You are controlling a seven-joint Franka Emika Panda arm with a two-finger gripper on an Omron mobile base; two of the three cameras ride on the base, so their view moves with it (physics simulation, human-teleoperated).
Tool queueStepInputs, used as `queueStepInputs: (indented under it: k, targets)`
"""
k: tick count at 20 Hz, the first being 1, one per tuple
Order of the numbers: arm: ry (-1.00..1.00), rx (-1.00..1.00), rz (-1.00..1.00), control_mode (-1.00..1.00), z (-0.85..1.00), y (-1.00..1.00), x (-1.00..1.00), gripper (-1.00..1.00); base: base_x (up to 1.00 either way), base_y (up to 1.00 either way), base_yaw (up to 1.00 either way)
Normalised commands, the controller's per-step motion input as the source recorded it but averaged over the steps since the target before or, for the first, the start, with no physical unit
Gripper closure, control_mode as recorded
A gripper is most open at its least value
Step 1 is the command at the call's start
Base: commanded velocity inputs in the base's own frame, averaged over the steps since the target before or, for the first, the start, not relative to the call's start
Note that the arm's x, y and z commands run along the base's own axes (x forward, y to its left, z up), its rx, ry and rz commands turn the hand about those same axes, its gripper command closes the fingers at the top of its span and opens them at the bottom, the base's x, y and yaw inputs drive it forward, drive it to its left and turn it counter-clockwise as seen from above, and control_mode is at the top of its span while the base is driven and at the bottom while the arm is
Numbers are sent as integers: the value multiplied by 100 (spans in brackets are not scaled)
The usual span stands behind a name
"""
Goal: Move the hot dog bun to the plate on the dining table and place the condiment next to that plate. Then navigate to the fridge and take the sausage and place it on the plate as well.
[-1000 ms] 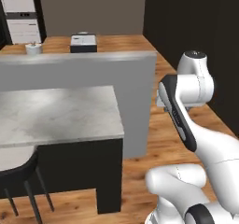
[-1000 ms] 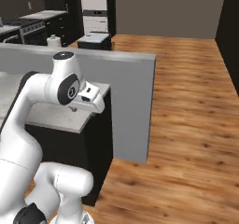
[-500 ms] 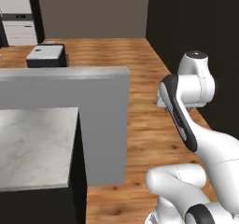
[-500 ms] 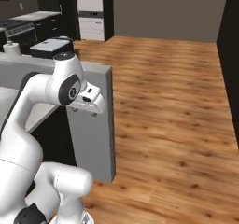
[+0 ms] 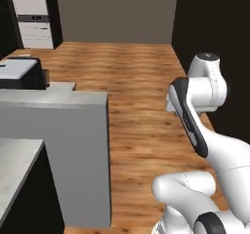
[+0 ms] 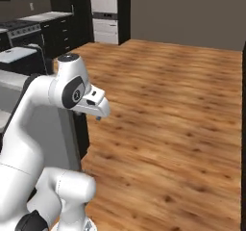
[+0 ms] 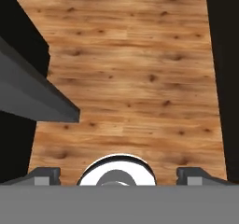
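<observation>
While my white arm folds back at the right of the left base view, my two-finger gripper (image 7: 119,175) hangs over the wooden plank floor (image 7: 135,69) with its jaws spread wide, holding nothing. At lower left of that view, the pale marble dining table (image 5: 17,165) edges in beside a grey partition wall (image 5: 73,130).

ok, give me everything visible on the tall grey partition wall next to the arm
The tall grey partition wall is a plain, matte slab with a flat, slightly paler top edge and a square outer corner. It stands upright on the wooden plank floor, ending partway into the room. A pale marble-look counter sits lower on its near side, against it. A dark boxy appliance shows just beyond its top. In the right base view the white arm covers much of it; nothing touches it there that I can tell.
</observation>
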Motion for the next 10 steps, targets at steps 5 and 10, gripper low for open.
queueStepInputs:
  k: [5,10]
  targets:
    - [0,0,0,100,0,0,0,-100,100,-86,34]
    - [0,0,0,100,0,0,0,-100,100,-76,38]
